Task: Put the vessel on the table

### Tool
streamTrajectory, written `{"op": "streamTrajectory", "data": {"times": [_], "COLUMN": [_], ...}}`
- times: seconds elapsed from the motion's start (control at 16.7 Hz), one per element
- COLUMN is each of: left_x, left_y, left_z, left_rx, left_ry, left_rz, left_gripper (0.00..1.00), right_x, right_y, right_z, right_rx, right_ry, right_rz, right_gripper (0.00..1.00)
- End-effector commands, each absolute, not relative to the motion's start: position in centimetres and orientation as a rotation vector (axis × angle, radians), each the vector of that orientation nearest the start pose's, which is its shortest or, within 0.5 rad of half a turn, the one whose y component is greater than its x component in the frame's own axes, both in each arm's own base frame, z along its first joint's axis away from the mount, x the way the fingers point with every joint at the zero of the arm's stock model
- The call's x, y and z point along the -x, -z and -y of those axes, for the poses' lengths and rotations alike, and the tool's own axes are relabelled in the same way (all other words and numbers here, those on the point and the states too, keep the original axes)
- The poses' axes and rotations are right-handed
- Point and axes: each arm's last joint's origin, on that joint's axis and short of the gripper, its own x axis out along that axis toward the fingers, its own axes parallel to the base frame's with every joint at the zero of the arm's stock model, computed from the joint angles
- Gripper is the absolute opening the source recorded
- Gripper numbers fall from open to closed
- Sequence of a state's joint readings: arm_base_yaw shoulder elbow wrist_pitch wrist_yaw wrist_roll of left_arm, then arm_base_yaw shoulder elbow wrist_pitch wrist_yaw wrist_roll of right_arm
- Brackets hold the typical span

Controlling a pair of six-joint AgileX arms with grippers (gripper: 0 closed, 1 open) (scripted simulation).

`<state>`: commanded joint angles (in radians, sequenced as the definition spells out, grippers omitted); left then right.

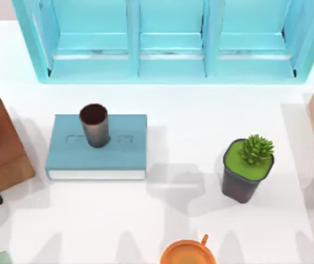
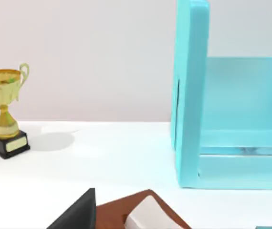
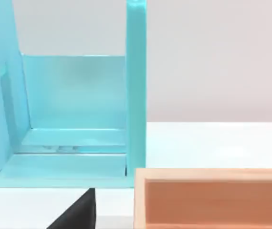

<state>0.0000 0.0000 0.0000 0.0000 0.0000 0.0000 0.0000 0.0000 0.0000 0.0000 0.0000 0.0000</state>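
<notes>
We see the white table (image 1: 201, 231) with a light blue shelf unit (image 1: 171, 41) along its far edge at twelve o'clock. A blue book (image 1: 99, 151) lies left of centre at about ten o'clock, and the copper-brown cup (image 1: 95, 125) stands upright on its cover, toward the far edge. A brown tissue box (image 1: 3, 146) sits at nine o'clock, a potted succulent (image 1: 249, 168) at three, an orange cup (image 1: 187, 253) at six. We cannot tell how our pincers stand.
</notes>
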Motion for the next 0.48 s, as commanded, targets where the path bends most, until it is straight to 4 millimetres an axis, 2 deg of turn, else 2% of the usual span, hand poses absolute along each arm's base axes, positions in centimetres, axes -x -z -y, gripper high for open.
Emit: {"op": "streamTrajectory", "data": {"times": [0.24,0.48], "left_x": [-10.6,-10.6], "left_y": [-16.0,-16.0], "left_z": [0.1,0.1], "left_rx": [0.0,0.0], "left_ry": [0.0,0.0], "left_rz": [0.0,0.0], "left_gripper": [1.0,1.0], "right_x": [-10.6,-10.8], "right_y": [-16.6,-20.3], "right_z": [0.0,-0.6], "right_rx": [-0.009,-0.062], "right_ry": [-0.007,-0.044], "right_rz": [-0.012,-0.093], "right_gripper": [1.0,1.0]}}
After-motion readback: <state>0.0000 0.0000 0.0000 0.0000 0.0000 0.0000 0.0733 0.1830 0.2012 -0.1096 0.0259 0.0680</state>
